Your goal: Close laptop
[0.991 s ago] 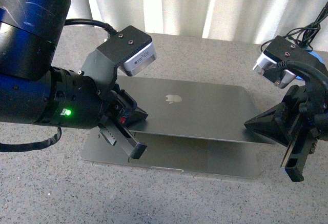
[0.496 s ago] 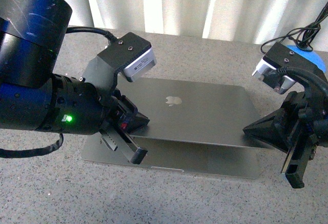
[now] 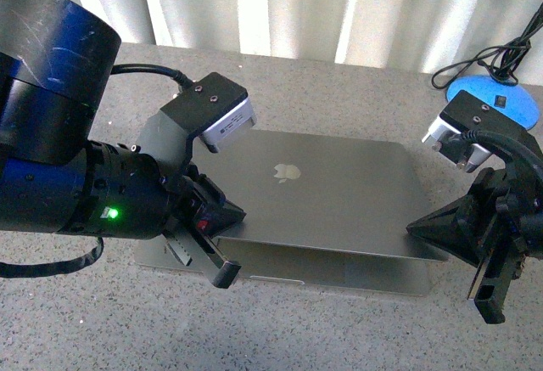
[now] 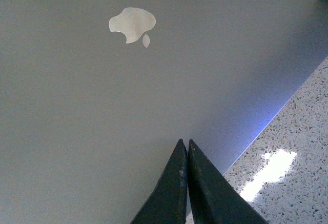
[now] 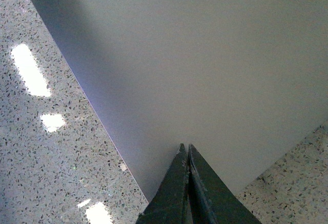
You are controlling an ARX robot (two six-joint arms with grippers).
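The laptop (image 3: 322, 193) lies in the middle of the desk (image 3: 76, 328), its lid lower than a second ago (a wide gap still remains along the near edge). The left pincer (image 4: 185, 149) and right pincer (image 5: 185, 152), both closed on nothing, bear on its lid near the front edge; closing is not yet done.

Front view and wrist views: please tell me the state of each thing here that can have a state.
laptop: lid low over the base, not yet fully shut; a gap shows along the front edge.
left gripper: shut, holding nothing, tips over the lid near its front edge.
right gripper: shut, holding nothing, tips at a corner of the lid.
green light on the left arm: lit.
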